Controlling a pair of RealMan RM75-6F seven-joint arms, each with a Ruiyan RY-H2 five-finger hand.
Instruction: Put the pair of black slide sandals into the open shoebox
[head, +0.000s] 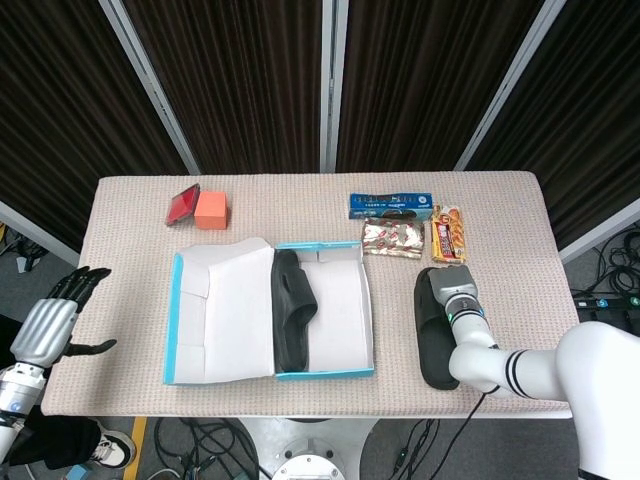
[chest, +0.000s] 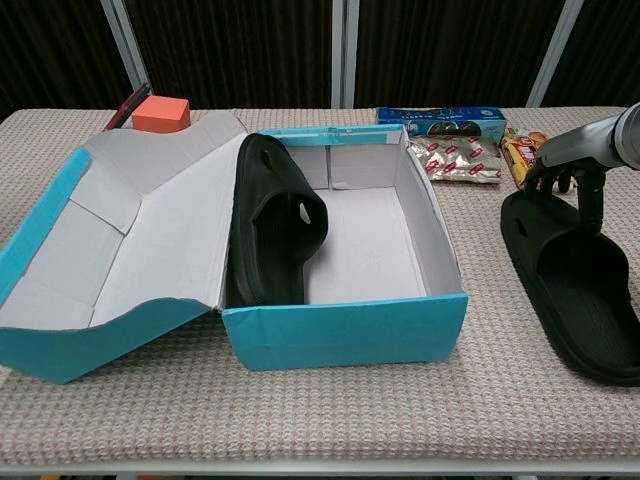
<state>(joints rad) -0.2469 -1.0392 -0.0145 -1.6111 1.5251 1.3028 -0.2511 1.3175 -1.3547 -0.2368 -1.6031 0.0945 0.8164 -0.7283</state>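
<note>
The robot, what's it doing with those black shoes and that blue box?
It is packing a pair of sandals. One black sandal already lies in the open shoebox, leaning on its left wall. The other sandal is on the table to the box's right, and the right hand is at its strap end, fingers down on it; whether it grips is unclear. The left hand hangs open off the table's left edge.

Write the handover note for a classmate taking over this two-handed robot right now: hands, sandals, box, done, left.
Left hand: open, off the table's left edge, holding nothing.
Right hand: fingers at the toe end of the second black rubber slide sandal on the cloth; grip unclear.
Done: first black slide sandal stands on edge in the open turquoise cardboard shoebox.
Left: lift the second sandal into the box.
</note>
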